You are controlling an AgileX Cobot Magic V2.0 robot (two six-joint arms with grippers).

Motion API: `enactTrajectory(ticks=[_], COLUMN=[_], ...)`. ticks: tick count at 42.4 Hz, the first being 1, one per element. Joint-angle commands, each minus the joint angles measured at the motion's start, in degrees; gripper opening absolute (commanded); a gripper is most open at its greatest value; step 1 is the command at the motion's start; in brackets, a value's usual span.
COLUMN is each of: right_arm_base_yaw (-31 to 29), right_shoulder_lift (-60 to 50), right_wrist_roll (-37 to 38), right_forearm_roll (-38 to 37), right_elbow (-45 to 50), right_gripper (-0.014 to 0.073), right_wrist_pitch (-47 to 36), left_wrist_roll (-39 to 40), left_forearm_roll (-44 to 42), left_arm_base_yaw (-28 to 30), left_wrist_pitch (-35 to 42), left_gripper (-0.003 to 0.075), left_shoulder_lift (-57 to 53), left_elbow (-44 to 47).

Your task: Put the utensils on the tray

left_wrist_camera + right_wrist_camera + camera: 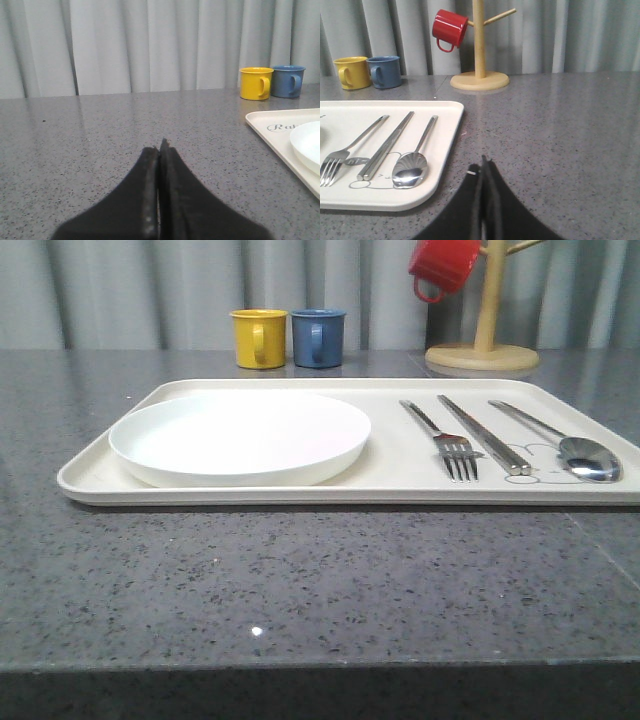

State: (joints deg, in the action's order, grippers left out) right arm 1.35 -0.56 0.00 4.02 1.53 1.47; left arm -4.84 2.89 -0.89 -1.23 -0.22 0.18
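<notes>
My left gripper (160,145) is hovering low over the grey table (300,580) beside the tray (90,475), its jaws pressed together and gripping nothing. My right gripper (484,162) is doing likewise off the tray's other side, jaws closed and empty. The white plate (240,435) is sitting on the tray's left part, with the fork (445,440), chopsticks (485,435) and spoon (570,445) lying side by side on its right part.
</notes>
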Motion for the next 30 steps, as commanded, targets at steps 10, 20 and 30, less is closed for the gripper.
enactTrajectory(ticks=[10, 20, 30], right_arm_base_yaw=[-0.4, -0.4, -0.4], right_shoulder_lift=[-0.92, -0.92, -0.92], right_wrist_roll=[0.67, 0.67, 0.67], right_forearm_roll=[-1.58, -1.58, -1.58], right_elbow=[-0.02, -0.02, -0.02], right_gripper=[-0.0112, -0.0112, -0.0112], right_wrist_pitch=[-5.28, -4.92, -4.92], left_wrist_roll=[0.62, 0.62, 0.62], left_forearm_roll=[0.5, 0.5, 0.5], left_arm_base_yaw=[-0.38, -0.38, -0.38], left_wrist_pitch=[4.36, 4.36, 4.36], left_gripper=[-0.002, -0.002, -0.002], left_shoulder_lift=[-1.3, -1.3, -1.3], left_elbow=[0.75, 0.75, 0.75])
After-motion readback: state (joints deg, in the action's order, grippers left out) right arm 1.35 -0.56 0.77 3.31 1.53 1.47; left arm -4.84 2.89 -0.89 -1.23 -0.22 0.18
